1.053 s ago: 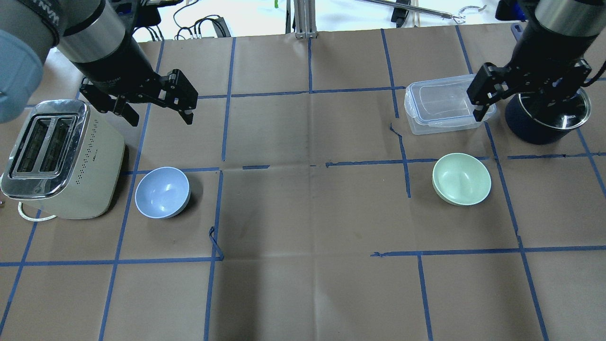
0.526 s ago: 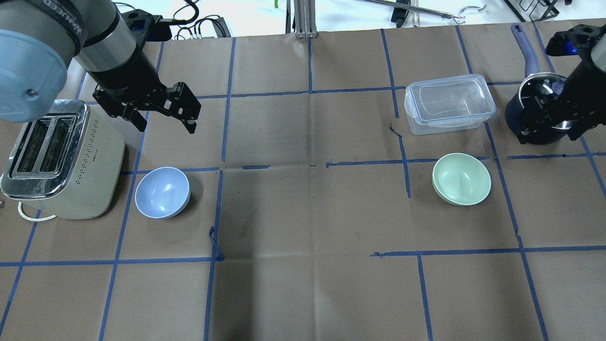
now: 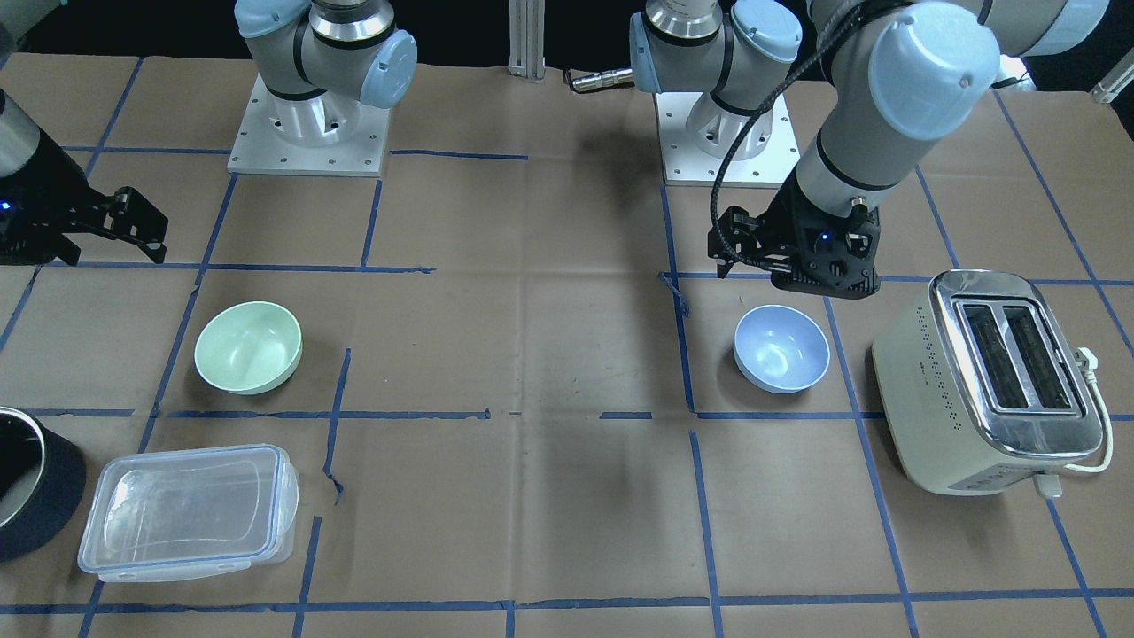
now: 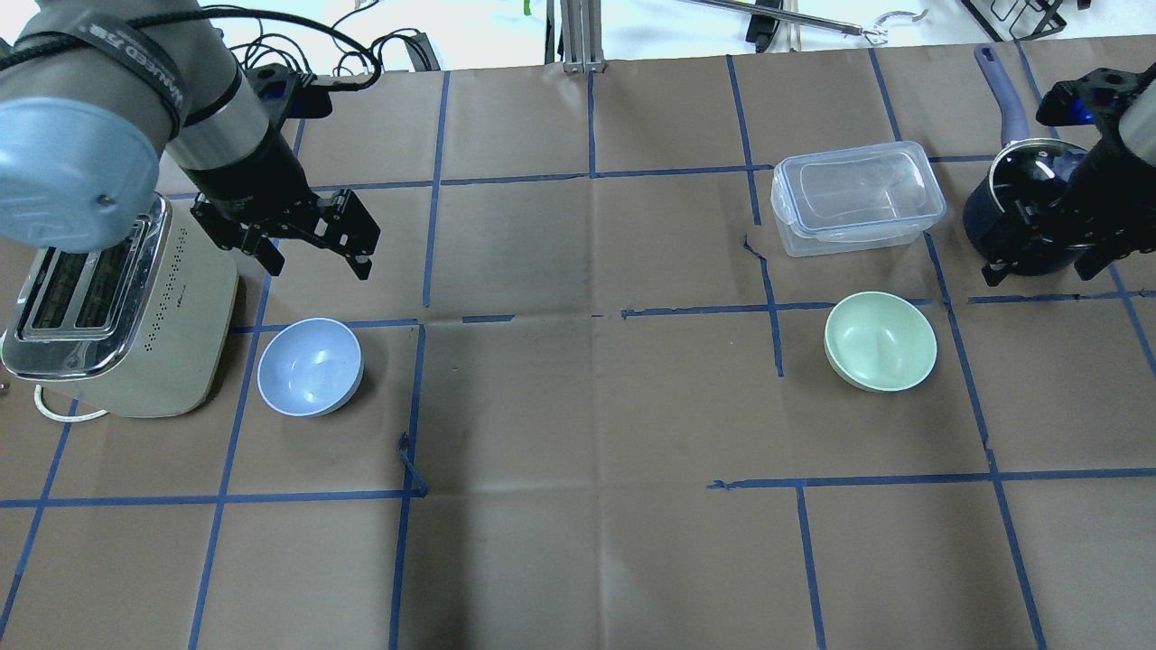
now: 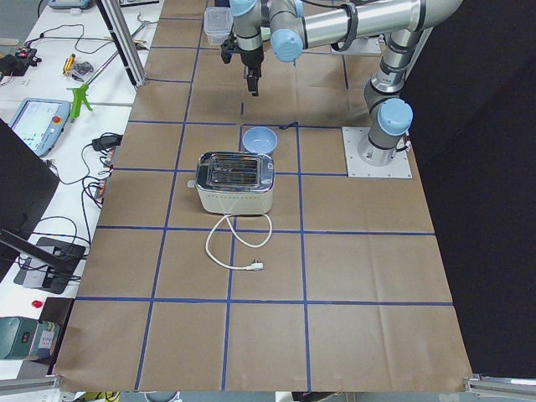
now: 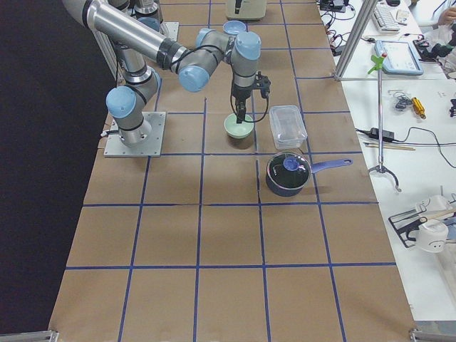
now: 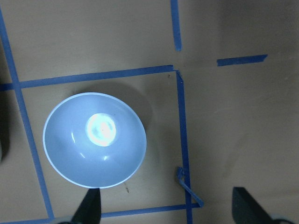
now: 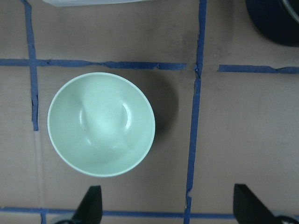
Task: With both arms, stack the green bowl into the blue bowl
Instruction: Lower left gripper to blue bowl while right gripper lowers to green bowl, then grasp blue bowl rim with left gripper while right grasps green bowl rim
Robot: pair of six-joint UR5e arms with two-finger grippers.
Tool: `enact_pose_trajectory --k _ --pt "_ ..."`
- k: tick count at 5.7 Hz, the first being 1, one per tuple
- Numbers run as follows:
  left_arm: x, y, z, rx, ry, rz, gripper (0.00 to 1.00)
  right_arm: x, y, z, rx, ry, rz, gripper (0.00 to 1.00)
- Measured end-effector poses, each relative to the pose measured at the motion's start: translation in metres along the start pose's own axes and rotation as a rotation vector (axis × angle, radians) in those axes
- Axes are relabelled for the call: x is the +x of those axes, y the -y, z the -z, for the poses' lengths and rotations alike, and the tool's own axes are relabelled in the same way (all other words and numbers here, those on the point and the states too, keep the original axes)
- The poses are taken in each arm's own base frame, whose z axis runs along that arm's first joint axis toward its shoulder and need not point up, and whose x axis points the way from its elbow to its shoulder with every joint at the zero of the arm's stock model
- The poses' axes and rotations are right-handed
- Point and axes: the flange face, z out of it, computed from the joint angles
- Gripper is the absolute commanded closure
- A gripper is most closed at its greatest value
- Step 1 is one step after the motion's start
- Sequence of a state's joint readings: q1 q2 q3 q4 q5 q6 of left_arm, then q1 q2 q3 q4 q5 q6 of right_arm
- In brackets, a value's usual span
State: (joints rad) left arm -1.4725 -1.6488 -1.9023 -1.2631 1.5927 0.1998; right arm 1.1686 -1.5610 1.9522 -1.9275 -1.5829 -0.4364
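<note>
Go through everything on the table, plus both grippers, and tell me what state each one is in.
green bowl: upright, empty
blue bowl: upright, empty
clear container: lid on, empty
pot: lid on
toaster: slots empty, cord unplugged
left gripper: open, holding nothing
right gripper: open, holding nothing

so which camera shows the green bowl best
The right wrist-mounted view: it looks straight down into the green bowl, large, whole rim clear. Overhead and front-facing show it whole but smaller; exterior right, tiny, partly behind the right gripper; left wrist misses it.
</note>
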Motion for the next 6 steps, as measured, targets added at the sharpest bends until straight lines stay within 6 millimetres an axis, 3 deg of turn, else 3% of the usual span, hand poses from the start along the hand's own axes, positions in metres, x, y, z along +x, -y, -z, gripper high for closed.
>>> enact_pose_trajectory --k 2,3,4,5,6 --pt "-0.002 -0.006 -0.071 -0.003 0.025 -0.008 0.07 -0.003 -0.001 -0.073 -0.009 0.006 0.001 0.0" --pt "-0.003 -0.003 -0.09 -0.009 0.027 -0.011 0.36 -0.006 -0.006 -0.101 -0.033 0.019 0.003 0.0" --pt "-0.004 0.003 -0.101 -0.009 0.028 -0.014 0.78 -0.007 -0.009 -0.115 -0.041 0.022 0.003 0.0" --pt "-0.004 0.006 -0.108 -0.013 0.027 -0.018 0.92 -0.007 -0.01 -0.119 -0.04 0.022 0.003 0.34" --pt "-0.004 0.007 -0.111 -0.017 0.026 -0.02 1.0 -0.007 -0.008 -0.119 -0.026 0.016 0.003 0.72"
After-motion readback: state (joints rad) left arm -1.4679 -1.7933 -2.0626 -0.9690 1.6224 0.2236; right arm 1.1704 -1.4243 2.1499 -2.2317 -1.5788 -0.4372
